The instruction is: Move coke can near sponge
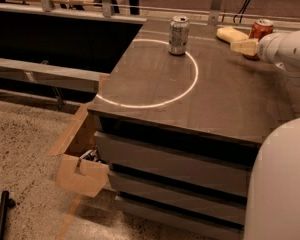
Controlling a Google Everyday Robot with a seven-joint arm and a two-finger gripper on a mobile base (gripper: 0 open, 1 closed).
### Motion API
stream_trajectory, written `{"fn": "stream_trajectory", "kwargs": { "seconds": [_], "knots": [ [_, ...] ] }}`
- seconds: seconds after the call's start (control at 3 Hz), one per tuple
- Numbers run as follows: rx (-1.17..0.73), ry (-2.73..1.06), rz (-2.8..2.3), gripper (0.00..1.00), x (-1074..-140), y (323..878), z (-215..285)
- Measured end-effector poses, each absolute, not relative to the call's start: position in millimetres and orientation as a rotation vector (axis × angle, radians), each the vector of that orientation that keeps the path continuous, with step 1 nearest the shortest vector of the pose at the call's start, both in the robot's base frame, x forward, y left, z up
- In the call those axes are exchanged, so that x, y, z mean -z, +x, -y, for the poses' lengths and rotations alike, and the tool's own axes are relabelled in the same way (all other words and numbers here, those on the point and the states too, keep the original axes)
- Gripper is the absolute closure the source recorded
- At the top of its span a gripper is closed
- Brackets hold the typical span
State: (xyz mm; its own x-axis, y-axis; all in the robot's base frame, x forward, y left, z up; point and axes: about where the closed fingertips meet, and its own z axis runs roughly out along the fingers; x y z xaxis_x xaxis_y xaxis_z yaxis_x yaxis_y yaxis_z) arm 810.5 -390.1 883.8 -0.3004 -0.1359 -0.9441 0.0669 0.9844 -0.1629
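1. The gripper [244, 46] hovers over the back right part of the desk [230, 96], well to the right of the silver can [178, 35] and a little nearer the camera. Only a cream-coloured tip shows, pointing left towards that can. I cannot tell whether the jaws are open or closed.
2. The coke can [262, 29] stands upright, far right of the silver can, just behind the gripper. Its lower part is hidden by the gripper, so contact between them cannot be made out.
3. The sponge [231, 33] lies flat to the right of the silver can, about level with it, between that can and the coke can. Its right end meets the gripper tip in this view; whether they touch is unclear.
4. The white arm [290, 51] runs off the right edge, farther from the silver can than the coke can is.
5. The silver can stands upright on the far arc of a white circle [195, 79] drawn on the desk.
6. Below and nearer than the silver can, closed drawer fronts [175, 164] face the camera.
7. A rounded white part of the robot [282, 184], cut off at the lower right corner, covers the desk's near right end.
8. Down left of the silver can, an open cardboard box [82, 174] sits on the floor; its contents are too dark to name.
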Motion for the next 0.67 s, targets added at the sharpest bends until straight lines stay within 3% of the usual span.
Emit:
{"fn": "stream_trajectory", "kwargs": {
  "seconds": [0.67],
  "knots": [
    [0.243,-0.032,-1.903,0.00,-902.7,737.6,422.5]
  ]
}}
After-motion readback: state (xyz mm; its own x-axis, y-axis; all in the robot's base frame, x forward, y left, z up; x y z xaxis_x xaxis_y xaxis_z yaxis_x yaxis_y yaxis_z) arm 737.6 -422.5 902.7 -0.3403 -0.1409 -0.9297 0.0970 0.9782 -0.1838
